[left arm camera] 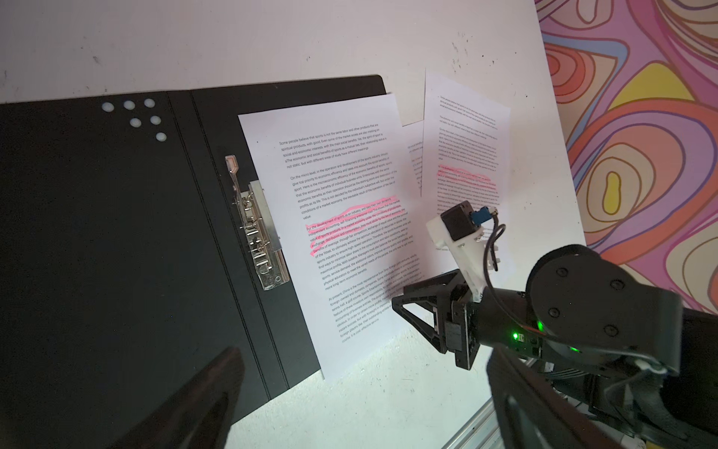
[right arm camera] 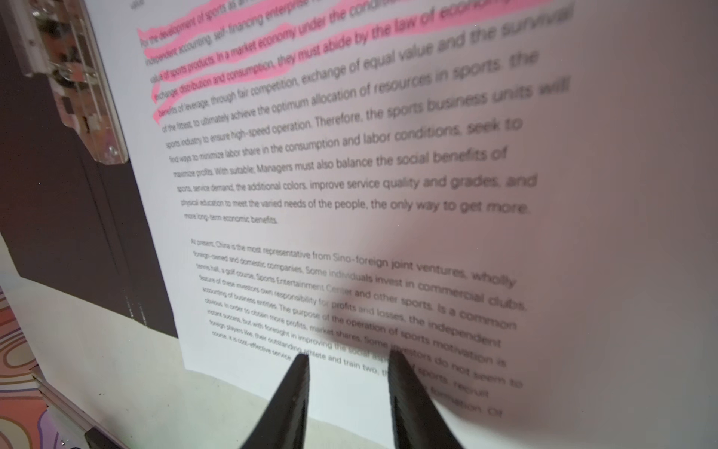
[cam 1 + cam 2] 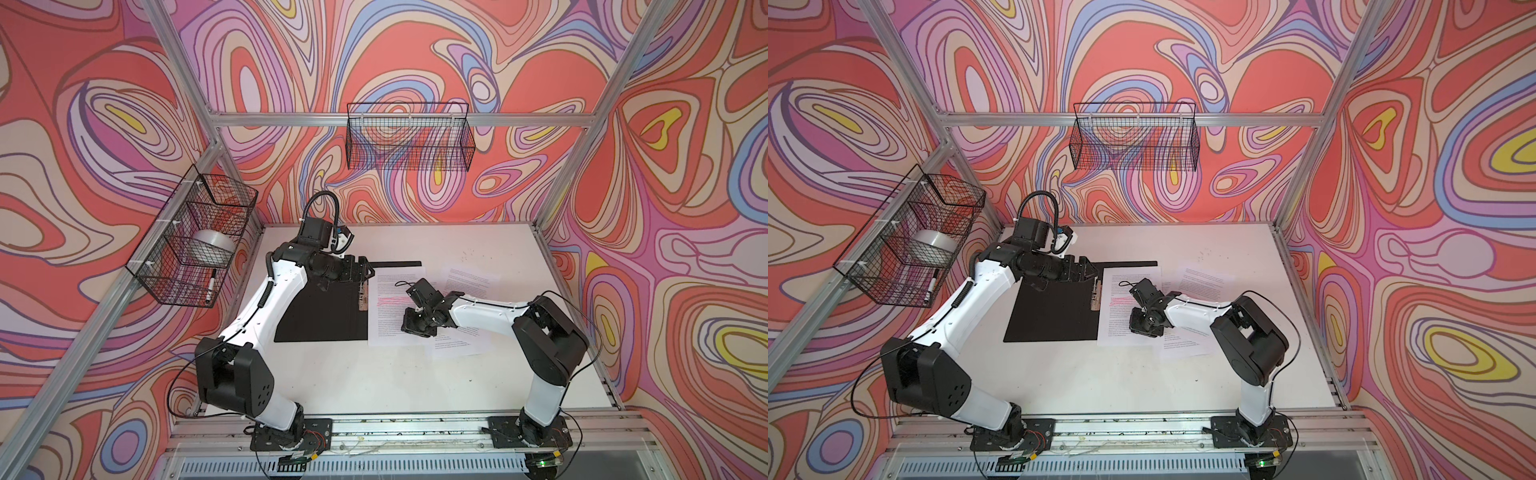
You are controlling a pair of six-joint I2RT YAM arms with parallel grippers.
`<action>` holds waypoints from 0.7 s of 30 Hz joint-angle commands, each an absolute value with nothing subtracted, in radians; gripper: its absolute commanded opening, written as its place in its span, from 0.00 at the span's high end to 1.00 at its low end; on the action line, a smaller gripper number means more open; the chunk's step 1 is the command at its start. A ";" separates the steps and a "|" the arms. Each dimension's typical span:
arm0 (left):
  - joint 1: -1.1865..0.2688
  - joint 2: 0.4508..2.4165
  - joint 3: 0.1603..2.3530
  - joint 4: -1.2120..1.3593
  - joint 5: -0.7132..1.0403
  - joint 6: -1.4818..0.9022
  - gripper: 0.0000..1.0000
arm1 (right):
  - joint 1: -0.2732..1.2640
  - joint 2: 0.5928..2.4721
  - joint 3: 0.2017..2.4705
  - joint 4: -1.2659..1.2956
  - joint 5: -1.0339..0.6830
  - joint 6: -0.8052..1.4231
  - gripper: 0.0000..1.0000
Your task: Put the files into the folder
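while hanging over the open folder (image 3: 324, 309) near its metal clip (image 1: 260, 233), holds the left gripper (image 3: 368, 269) wide apart and empty. lies black side up on the white table (image 3: 374, 382), files (image 3: 386, 307) just right of the clip, pink-streaked top sheet overlapping the right flap, others fanned beyond. rests the right gripper (image 2: 347, 361) partly apart at that sheet's near edge, print flat between the tips; cannot tell whether pinching.

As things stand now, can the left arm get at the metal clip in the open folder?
Probably yes. The clip lies uncovered on the folder, the left tool hangs open near its far end, and the right tool is off to the side, on the paper.
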State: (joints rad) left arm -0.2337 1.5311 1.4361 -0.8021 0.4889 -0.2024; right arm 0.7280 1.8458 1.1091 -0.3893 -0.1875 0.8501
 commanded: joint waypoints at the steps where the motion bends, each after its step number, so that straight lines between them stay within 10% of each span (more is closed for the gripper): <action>1: -0.229 1.510 1.424 -0.795 0.494 -0.199 0.02 | 0.733 1.909 1.130 -0.401 -0.173 0.832 0.63; 21: -0.228 1.690 1.177 -0.237 0.239 -0.213 0.00 | 0.850 1.654 1.046 -0.486 -0.217 0.875 0.59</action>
